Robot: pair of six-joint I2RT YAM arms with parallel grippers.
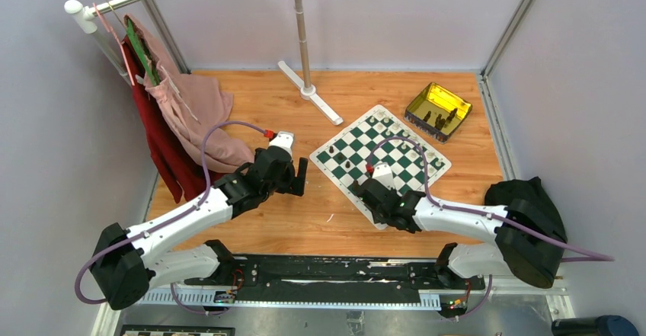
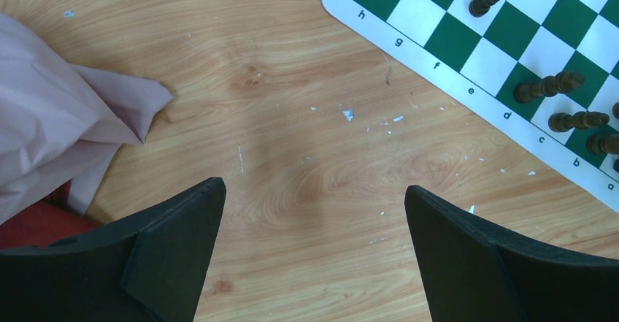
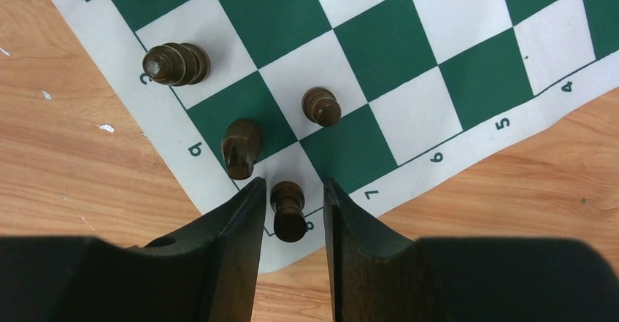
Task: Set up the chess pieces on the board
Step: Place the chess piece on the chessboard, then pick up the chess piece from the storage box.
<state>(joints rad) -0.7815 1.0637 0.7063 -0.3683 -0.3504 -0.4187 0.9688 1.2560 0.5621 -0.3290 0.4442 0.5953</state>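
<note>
Right jaws slightly parted, straddling dark piece at board corner, not touching, left jaws wide, empty, over counter beside board

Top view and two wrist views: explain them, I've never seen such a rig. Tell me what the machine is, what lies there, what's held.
Two robot arms are bolted to a table. The top view looks down from behind them; each wrist view looks past that arm's fingers. On it lie a chess board with dark pieces and a gold tin. The left gripper hangs wide open over bare wood. The right gripper has its fingers either side of a dark piece on the board's corner, with gaps: nothing is held.
</note>
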